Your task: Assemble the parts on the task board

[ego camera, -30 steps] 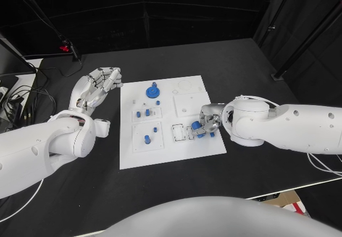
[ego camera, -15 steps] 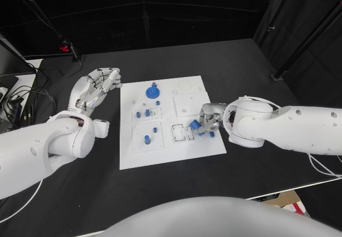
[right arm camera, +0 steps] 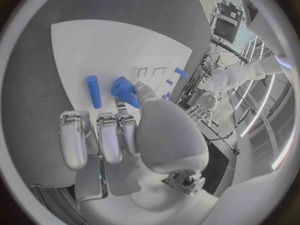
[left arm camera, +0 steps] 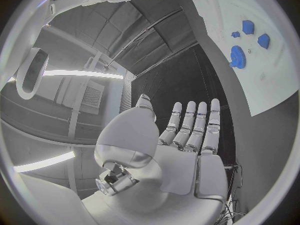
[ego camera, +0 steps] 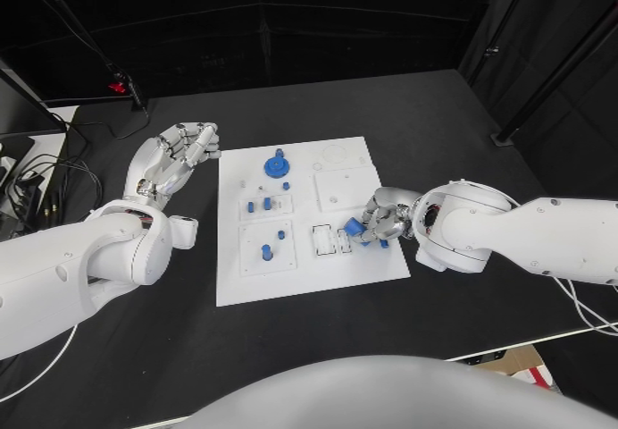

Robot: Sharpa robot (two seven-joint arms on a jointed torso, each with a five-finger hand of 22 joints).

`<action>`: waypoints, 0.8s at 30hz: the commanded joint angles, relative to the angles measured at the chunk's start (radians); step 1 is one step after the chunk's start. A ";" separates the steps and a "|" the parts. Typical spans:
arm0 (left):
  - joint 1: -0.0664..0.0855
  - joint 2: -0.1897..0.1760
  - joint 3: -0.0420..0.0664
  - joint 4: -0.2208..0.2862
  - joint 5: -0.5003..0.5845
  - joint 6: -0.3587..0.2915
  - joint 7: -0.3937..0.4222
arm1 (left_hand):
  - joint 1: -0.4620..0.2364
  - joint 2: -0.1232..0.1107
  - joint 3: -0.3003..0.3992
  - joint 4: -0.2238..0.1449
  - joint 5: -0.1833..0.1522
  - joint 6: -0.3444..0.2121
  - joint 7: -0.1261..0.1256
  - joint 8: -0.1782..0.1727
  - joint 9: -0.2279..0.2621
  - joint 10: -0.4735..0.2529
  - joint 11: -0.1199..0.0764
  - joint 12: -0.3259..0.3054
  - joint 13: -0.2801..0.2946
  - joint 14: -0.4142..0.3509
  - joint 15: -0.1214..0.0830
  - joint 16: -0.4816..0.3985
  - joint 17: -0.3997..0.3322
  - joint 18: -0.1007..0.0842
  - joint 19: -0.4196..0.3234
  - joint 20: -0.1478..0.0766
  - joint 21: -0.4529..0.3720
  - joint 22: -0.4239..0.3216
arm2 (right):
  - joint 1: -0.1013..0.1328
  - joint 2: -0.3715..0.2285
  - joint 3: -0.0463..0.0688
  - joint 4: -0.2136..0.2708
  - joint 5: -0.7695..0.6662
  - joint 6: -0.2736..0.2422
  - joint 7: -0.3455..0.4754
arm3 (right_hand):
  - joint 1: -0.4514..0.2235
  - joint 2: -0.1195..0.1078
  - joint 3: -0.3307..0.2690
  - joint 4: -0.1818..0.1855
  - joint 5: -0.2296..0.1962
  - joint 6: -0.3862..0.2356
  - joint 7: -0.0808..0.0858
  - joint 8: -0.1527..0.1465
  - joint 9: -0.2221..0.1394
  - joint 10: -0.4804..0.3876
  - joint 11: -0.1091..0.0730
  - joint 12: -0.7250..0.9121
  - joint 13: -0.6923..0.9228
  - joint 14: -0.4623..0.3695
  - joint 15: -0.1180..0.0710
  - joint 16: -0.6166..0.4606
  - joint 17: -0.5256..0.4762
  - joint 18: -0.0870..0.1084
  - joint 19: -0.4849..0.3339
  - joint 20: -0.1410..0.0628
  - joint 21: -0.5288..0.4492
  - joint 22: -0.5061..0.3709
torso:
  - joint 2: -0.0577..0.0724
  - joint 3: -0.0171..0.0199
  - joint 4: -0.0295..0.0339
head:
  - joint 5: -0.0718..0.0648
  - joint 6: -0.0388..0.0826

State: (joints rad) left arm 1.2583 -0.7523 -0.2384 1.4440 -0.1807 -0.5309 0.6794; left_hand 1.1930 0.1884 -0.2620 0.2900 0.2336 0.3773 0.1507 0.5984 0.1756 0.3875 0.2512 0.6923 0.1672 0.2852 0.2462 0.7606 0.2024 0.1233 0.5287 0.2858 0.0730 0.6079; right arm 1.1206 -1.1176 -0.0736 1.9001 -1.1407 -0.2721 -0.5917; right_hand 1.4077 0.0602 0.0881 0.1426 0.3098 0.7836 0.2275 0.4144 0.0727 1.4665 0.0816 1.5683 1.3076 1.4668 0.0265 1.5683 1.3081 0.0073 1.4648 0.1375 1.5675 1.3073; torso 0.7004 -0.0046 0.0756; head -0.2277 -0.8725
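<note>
A small blue part [right arm camera: 127, 91] sits pinched at the fingertips of the right hand [ego camera: 384, 220], over the near right area of the task board [ego camera: 309, 268], just beside the small rectangular slots there. A second, rod-shaped blue piece [right arm camera: 94, 91] lies flat on the white plate close by, apart from the fingers. Both look like hard moulded plastic: light, stiff and smooth, so they should neither bend nor crush, but a smooth piece this small can twist or slip in a fingertip pinch and is probably best held across its flat sides, low enough that the mating end stays free. The rod would likely roll if nudged, so taking it across its middle seems safest. Farther up the board stand a blue gear [ego camera: 274, 165] and several short blue pegs [ego camera: 267, 252] already seated in their recesses. The left hand [ego camera: 175, 156] is held raised off the board's left edge above the black table [ego camera: 425, 116], fingers stretched out and side by side, holding nothing.
</note>
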 commanded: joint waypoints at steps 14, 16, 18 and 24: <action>-0.001 0.005 0.001 -0.004 0.001 0.012 0.074 | 0.008 0.001 -0.005 0.001 0.003 -0.009 0.140 0.005 -0.002 -0.006 0.001 0.004 -0.002 -0.008 -0.002 0.004 -0.002 -0.016 0.004 0.003 -0.002 -0.002 | 0.011 -0.062 0.002 0.063 0.308 -0.129 0.187 | -0.040 -0.033 0.028 0.009 0.014 0.173 -0.090 -0.069 -0.003 0.104 -0.008 0.003 0.263 0.104 -0.008 0.002 0.263 -0.007 0.106 -0.009 0.003 0.263 | -0.001 -0.0010 0.0027 | -0.001 0.000; -0.001 0.006 0.001 -0.005 0.001 0.012 0.073 | 0.008 0.001 -0.005 0.001 0.003 -0.009 0.140 0.005 -0.002 -0.006 0.001 0.004 -0.002 -0.008 -0.002 0.004 -0.002 -0.016 0.004 0.003 -0.002 -0.002 | 0.013 -0.060 0.002 0.064 0.331 -0.121 0.195 | -0.044 -0.034 0.029 0.011 0.014 0.177 -0.090 -0.073 -0.003 0.104 -0.008 0.003 0.263 0.104 -0.008 0.002 0.263 -0.007 0.106 -0.009 0.003 0.263 | -0.001 -0.0015 0.0020 | -0.001 0.000; -0.001 0.009 0.001 -0.006 0.001 0.012 0.073 | 0.008 0.001 -0.005 0.001 0.003 -0.009 0.140 0.005 -0.002 -0.006 0.001 0.004 -0.002 -0.008 -0.002 0.005 -0.002 -0.016 0.004 0.003 -0.002 -0.002 | 0.016 -0.051 0.002 0.061 0.371 -0.100 0.200 | -0.051 -0.034 0.030 0.015 0.012 0.184 -0.091 -0.079 -0.002 0.104 -0.009 0.003 0.263 0.104 -0.008 0.002 0.263 -0.007 0.106 -0.009 0.003 0.263 | 0.001 -0.0003 0.0026 | 0.001 0.000; -0.001 0.011 0.001 -0.007 0.001 0.013 0.072 | 0.008 0.002 -0.005 0.001 0.003 -0.009 0.140 0.005 -0.003 -0.006 0.001 0.004 -0.002 -0.008 -0.002 0.005 -0.002 -0.016 0.004 0.003 -0.002 -0.002 | 0.018 -0.014 0.002 0.040 0.444 -0.034 0.185 | -0.079 -0.039 0.026 0.033 0.008 0.192 -0.089 -0.102 -0.003 0.104 -0.009 0.003 0.263 0.104 -0.009 0.002 0.263 -0.007 0.106 -0.010 0.003 0.263 | 0.000 -0.0009 0.0027 | 0.008 0.000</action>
State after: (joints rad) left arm 1.2560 -0.7425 -0.2384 1.4368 -0.1805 -0.5269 0.6794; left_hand 1.1930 0.1884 -0.2620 0.2900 0.2336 0.3773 0.1507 0.5984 0.1746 0.3875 0.2512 0.6923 0.1661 0.2852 0.2462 0.7605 0.2015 0.1232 0.5287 0.2858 0.0730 0.6069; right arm 1.1364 -1.1371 -0.0720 1.9434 -0.7860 -0.3592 -0.4250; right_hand 1.3378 0.0206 0.1152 0.1692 0.3193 0.8730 0.2127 0.3173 0.0722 1.4633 0.0784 1.5683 1.3076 1.4668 0.0267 1.5683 1.3078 0.0073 1.4685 0.1338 1.5675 1.3073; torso 0.6999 -0.0053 0.0782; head -0.2240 -0.8726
